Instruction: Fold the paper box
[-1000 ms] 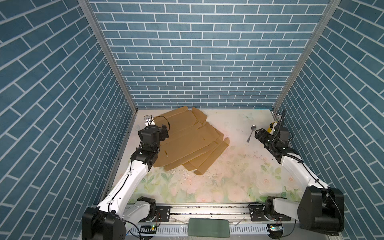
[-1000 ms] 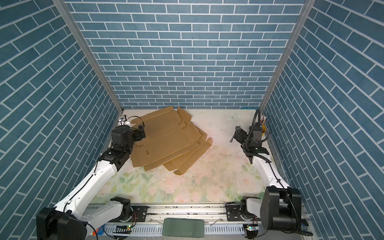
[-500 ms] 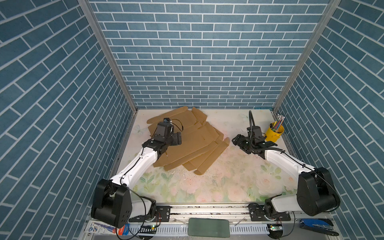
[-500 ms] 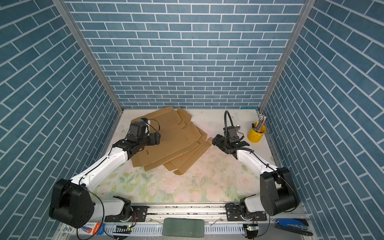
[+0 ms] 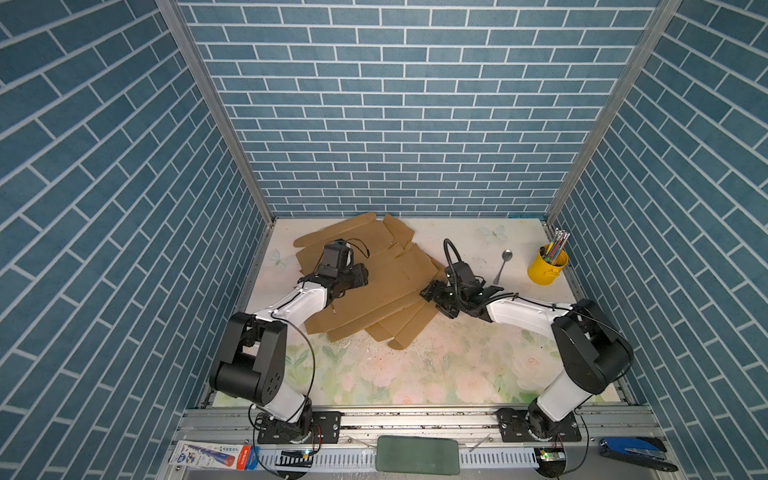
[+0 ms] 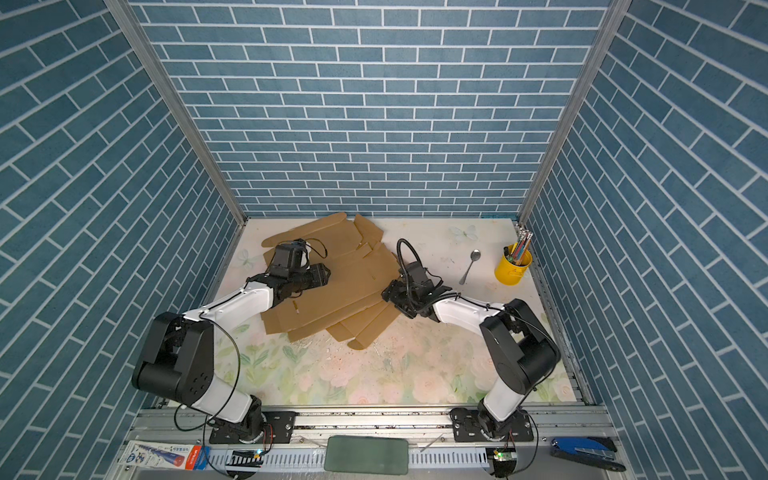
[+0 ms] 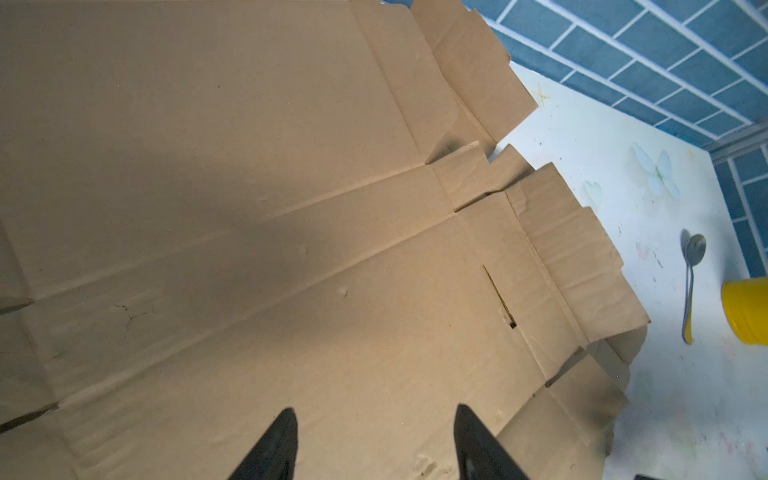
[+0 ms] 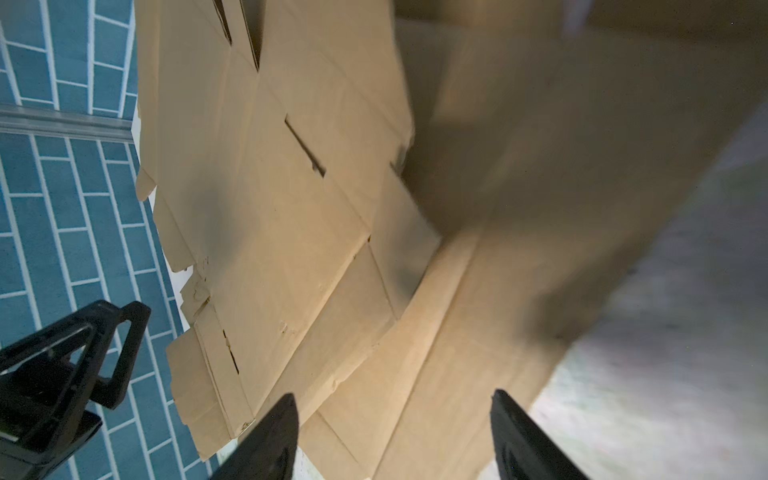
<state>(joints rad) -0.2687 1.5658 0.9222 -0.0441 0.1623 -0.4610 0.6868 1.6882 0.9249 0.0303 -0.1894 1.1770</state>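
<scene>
We see white plastic shells and bulky black joints (image 5: pixel 253 353) on the left arm (image 5: pixel 291 306) and right arm (image 5: pixel 525 316), thin black looping cables (image 5: pixel 312 361), and a black pointed left gripper (image 7: pixel 374 409) and right gripper (image 8: pixel 392 394).

Unfolded paper box (image 5: pixel 390 286) flat on the table (image 5: pixel 415 374); left tool (image 5: pixel 360 281) above it, right tool (image 5: pixel 430 294) at its right edge.

The yellow cup (image 7: pixel 748 311) beside the flattened cardboard box (image 7: pixel 291 208) is cut off at the frame edge; in the right wrist view, much of the box is blurred.
</scene>
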